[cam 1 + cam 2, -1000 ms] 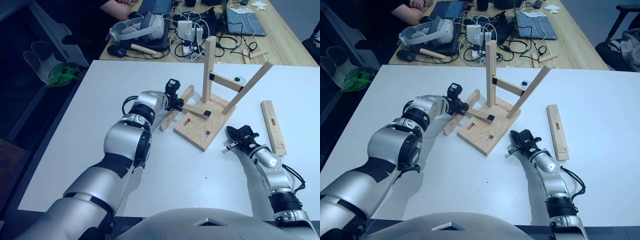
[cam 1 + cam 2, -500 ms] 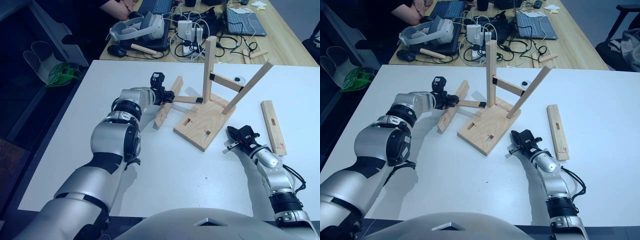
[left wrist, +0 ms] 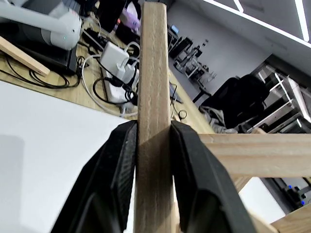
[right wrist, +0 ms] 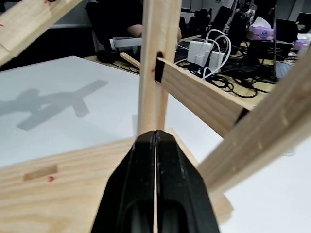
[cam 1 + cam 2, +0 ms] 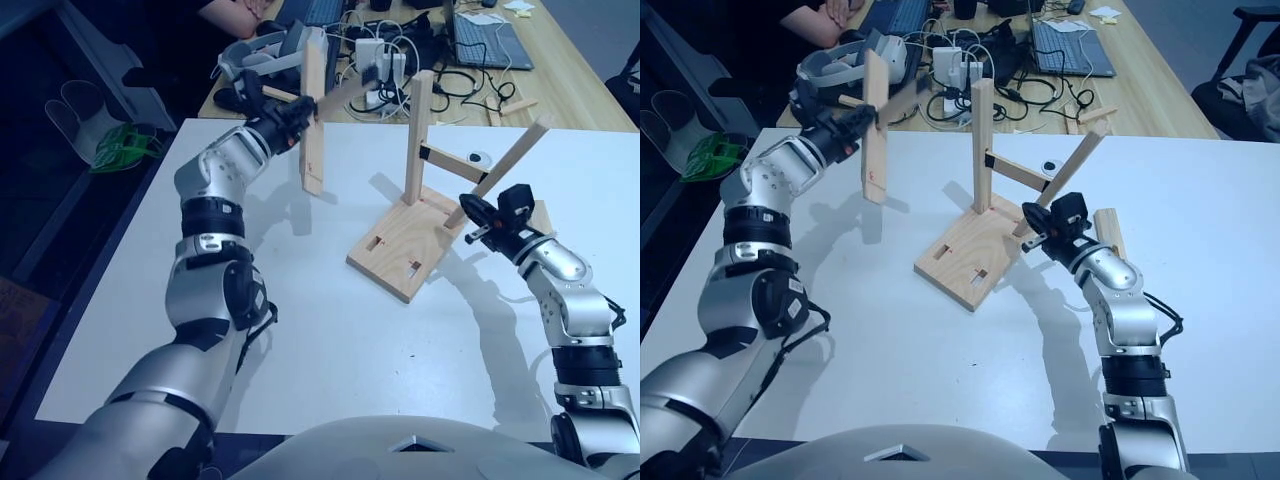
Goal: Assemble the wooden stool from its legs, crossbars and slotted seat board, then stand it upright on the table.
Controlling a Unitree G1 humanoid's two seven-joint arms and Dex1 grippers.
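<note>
A white tabletop (image 5: 330, 330) is seen carrying the slotted seat board (image 5: 400, 250), which lies flat near its middle. 2 legs are set into the far part of the board: 1 upright leg (image 5: 418, 140) and 1 tilted leg (image 5: 505, 165) that leans away toward the right. The 2 are joined by a short crossbar (image 5: 452, 165). 2 rectangular slots are left open in the near part of the board.

The left gripper (image 5: 292, 112) is held high over the far left part of the tabletop. Its fingers (image 3: 116, 165) are clamped on either side of a 3rd leg (image 5: 314, 160), which hangs roughly vertical with its lower end clear of the surface. A 2nd crossbar (image 5: 345, 90) is fixed to this leg and juts out sideways toward the right.

The right gripper (image 5: 478, 214) is placed just beside the foot of the tilted leg, over the right edge of the seat board. Its fingers (image 4: 141, 194) are pressed together with nothing between them, and they are pointed toward the upright leg. Whether the tilted leg is touched by them cannot be told.

A loose slotted slat (image 5: 1108, 230) lies flat on the tabletop to the right of the board, partly hidden by the right arm.

Behind the tabletop, a wooden desk (image 5: 560, 90) is covered with a headset (image 5: 262, 55), a laptop (image 5: 485, 40) and cables.
</note>
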